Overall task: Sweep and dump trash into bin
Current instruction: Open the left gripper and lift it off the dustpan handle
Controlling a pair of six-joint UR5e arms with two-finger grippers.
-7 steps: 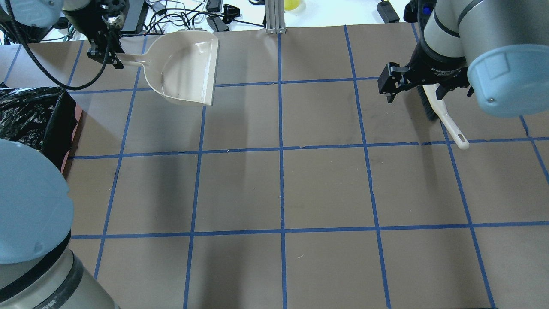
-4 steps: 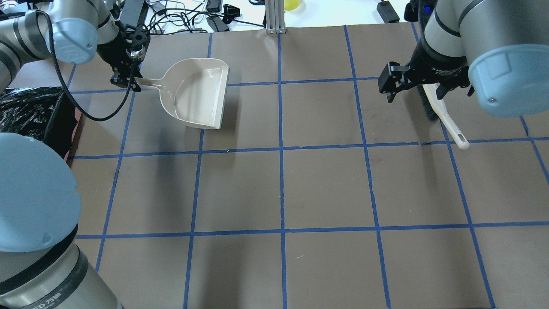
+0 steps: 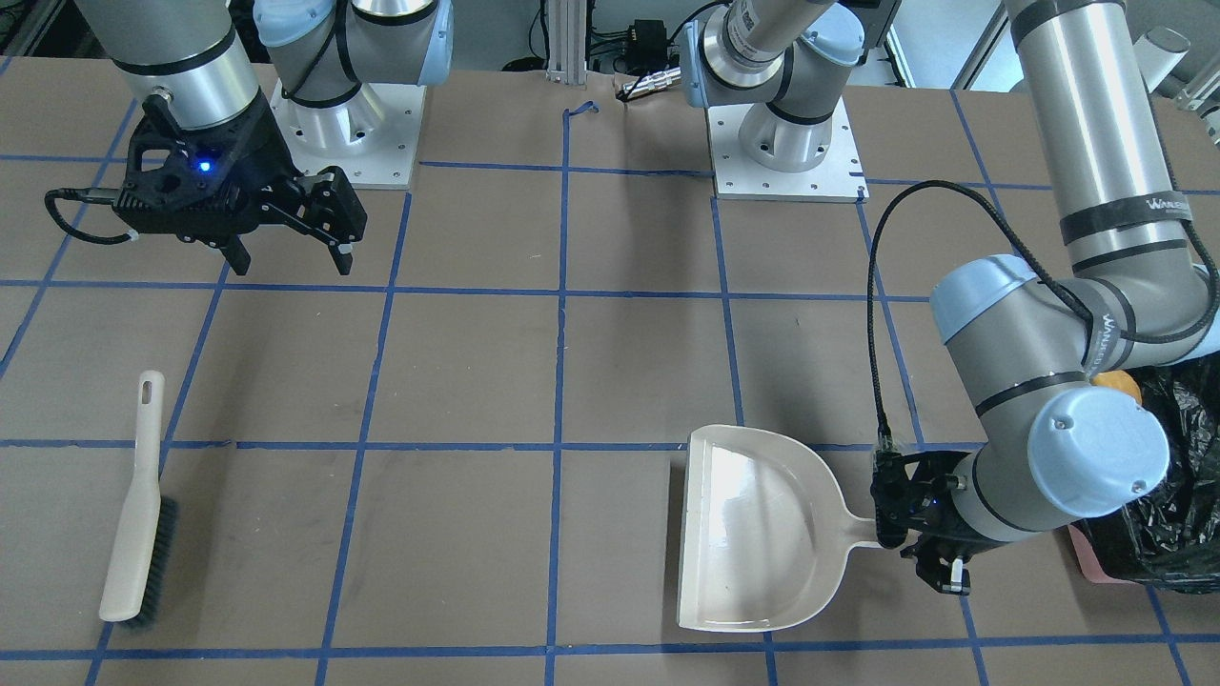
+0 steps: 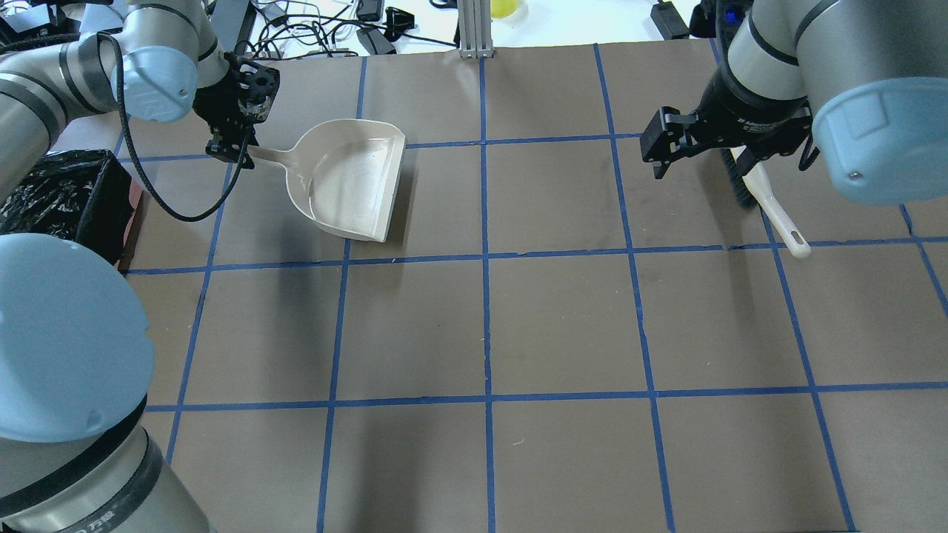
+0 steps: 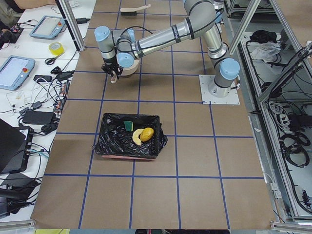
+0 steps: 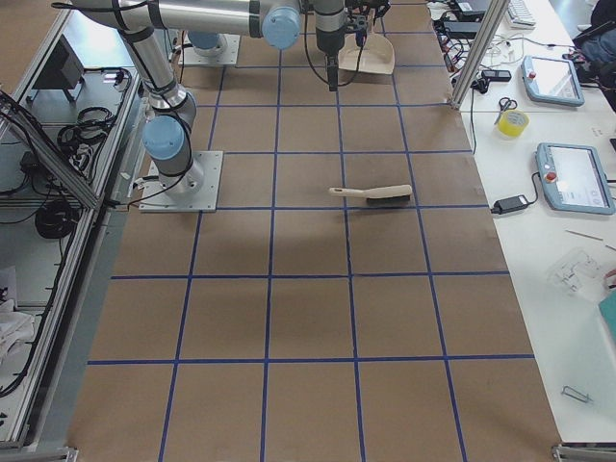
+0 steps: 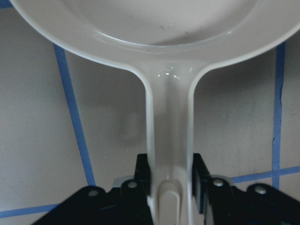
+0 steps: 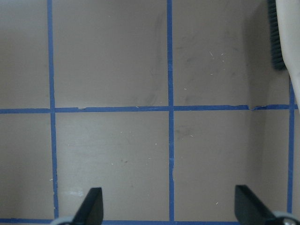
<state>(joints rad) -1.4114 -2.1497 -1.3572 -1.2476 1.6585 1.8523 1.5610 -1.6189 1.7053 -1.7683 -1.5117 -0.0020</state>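
Sweep and dump looked done: potato lump (image 5: pixel 147 133), bread piece (image 5: pixel 137 137), sponge wedge (image 5: pixel 128 126) lay inside bin (image 5: pixel 109 132), at 9 o'clock edge of table (image 4: pixel 563 326). Empty dustpan (image 4: pixel 352 181) sat at 11 o'clock, handle clamped by left gripper (image 7: pixel 171 178). Jaws of right gripper (image 3: pixel 288 255) were wide apart, holding nothing. Brush (image 3: pixel 138 505) lay flat at 2 o'clock. Likely left: release dustpan.

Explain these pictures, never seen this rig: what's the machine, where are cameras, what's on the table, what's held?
Two robot arms stand at a taped table. Four fixed cameras look from behind the robot, across the table and each end; one more rides on each wrist. The left gripper has its jaws shut on the handle of an empty beige dustpan. The right gripper hangs open, holding nothing; a brush lies on the table near it. The black-lined bin at the left end holds a potato-shaped lump, a bread piece and a sponge wedge.
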